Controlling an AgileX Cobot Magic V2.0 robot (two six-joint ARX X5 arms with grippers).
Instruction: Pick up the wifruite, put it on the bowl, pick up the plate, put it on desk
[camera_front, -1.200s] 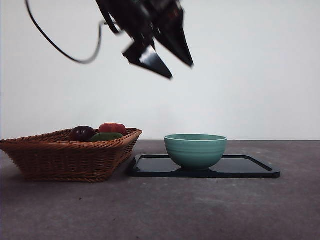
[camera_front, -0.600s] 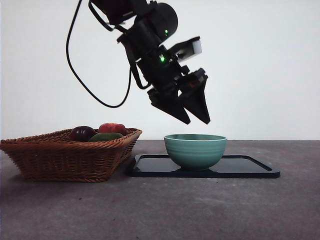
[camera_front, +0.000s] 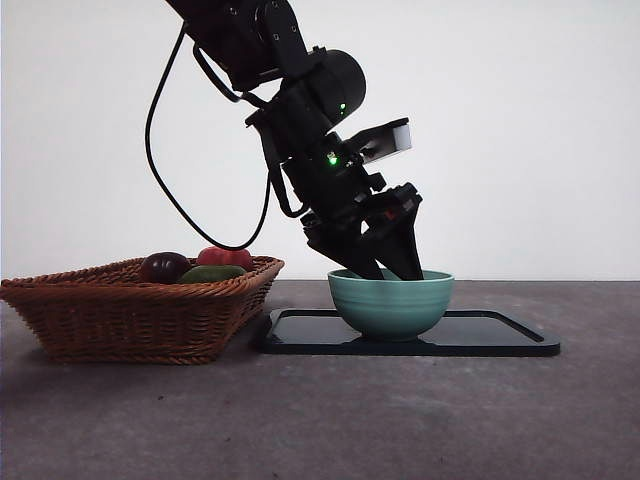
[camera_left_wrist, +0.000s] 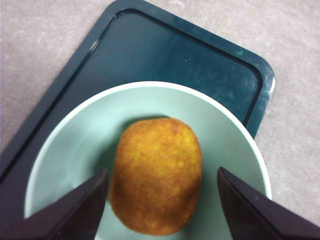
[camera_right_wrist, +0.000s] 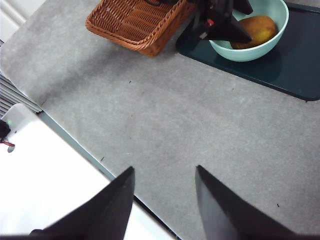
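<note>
While the wifruite (camera_left_wrist: 156, 176) lies inside the bowl (camera_left_wrist: 225, 135) between the left gripper (camera_left_wrist: 159, 200)'s spread jaws — untouched by either — it looks light, firm and rough-skinned, best pinched across its narrow middle; the right gripper (camera_right_wrist: 165, 200) waits, jaws parted.

A plain white wall (camera_front: 540, 120) rises behind the table under soft, even light, with a pale floor (camera_right_wrist: 45, 165) beside it.
</note>
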